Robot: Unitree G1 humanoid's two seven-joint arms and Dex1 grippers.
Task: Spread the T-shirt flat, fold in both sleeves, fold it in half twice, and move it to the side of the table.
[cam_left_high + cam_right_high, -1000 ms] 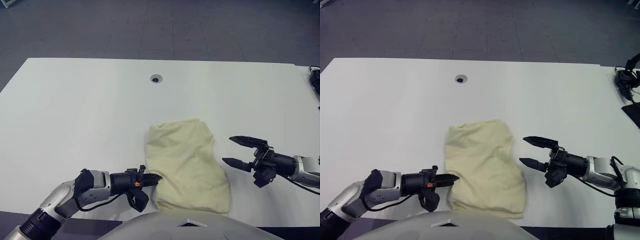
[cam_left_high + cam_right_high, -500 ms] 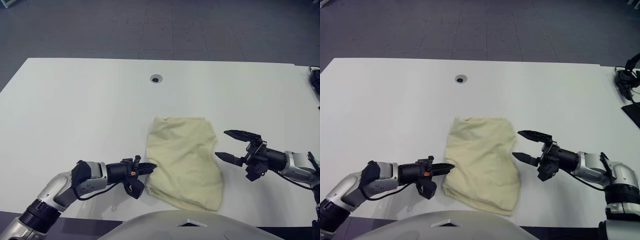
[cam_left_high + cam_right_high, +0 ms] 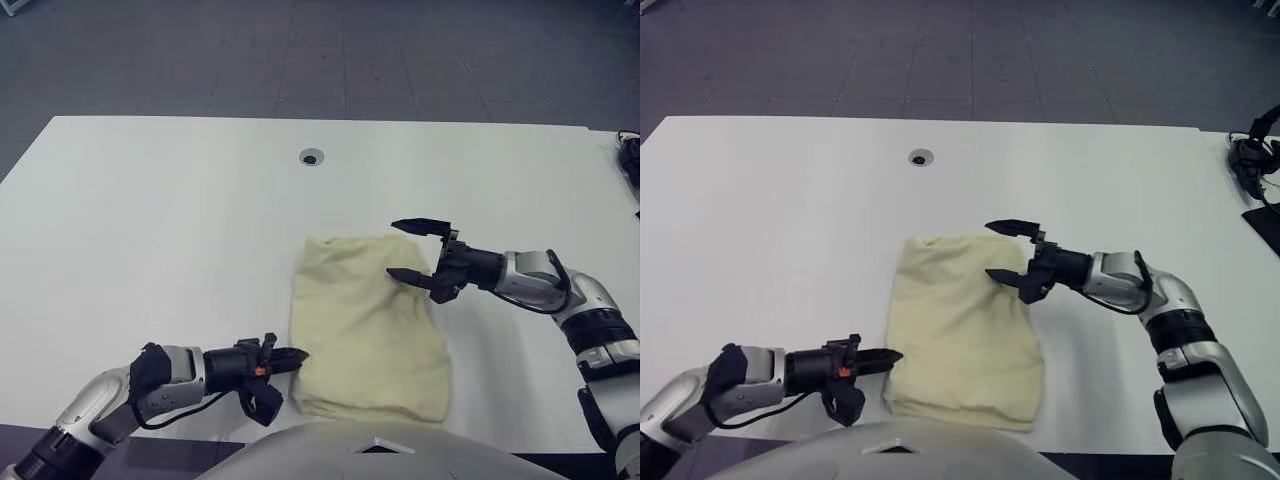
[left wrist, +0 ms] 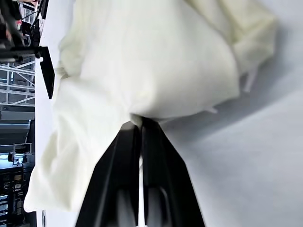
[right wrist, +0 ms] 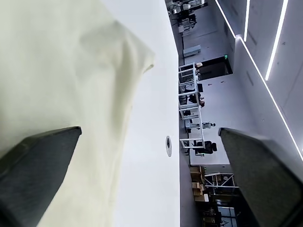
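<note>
Your right gripper (image 3: 392, 248) is swinging in from the table's right side to the far right corner of the T-shirt (image 3: 365, 330). Its fingers are spreading wide and holding nothing, with the lower tip over the cloth. You are working with one T-shirt, folded and lying near the front edge of the white table (image 3: 150, 220), its long axis running far to near. Your left gripper (image 3: 298, 355) is resting closed against the near left edge; whether it is pinching cloth is unclear. One round hole (image 3: 312, 157) is sitting farther back.
</note>
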